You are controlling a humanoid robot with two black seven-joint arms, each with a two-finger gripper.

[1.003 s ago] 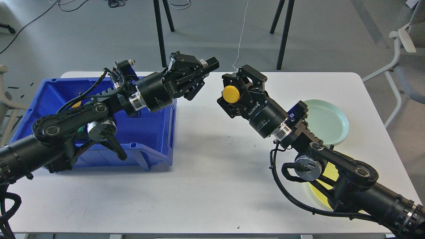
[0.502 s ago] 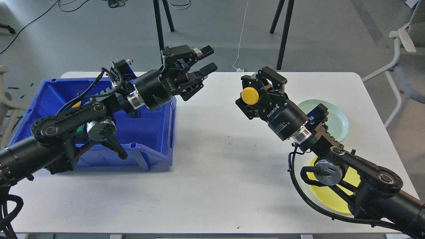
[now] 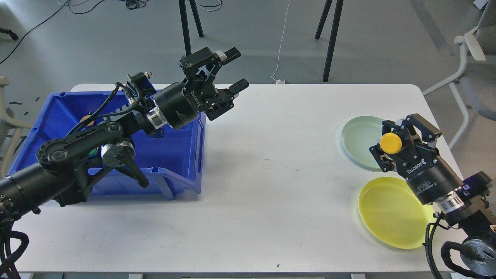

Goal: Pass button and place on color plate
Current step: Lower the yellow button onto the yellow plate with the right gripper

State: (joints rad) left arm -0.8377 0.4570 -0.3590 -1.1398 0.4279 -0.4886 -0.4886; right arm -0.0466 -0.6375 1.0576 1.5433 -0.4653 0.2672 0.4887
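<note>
My right gripper [image 3: 392, 144] is shut on a yellow button [image 3: 390, 143]. It holds the button in the air over the right part of the pale green plate [image 3: 358, 137], just beyond the yellow plate [image 3: 391, 212]. My left gripper [image 3: 236, 68] is open and empty, raised above the right rim of the blue bin [image 3: 182, 170] at the table's left.
The blue bin holds more buttons, partly hidden by my left arm: an orange-yellow one [image 3: 86, 118] and a green one [image 3: 92, 153]. Both plates lie near the table's right edge. A chair [image 3: 474, 73] stands beyond the right side, and stand legs behind the table.
My right gripper has carried the yellow button from the table's middle far to the right, above the plates. My left gripper has opened wide and drawn back slightly to the left.
</note>
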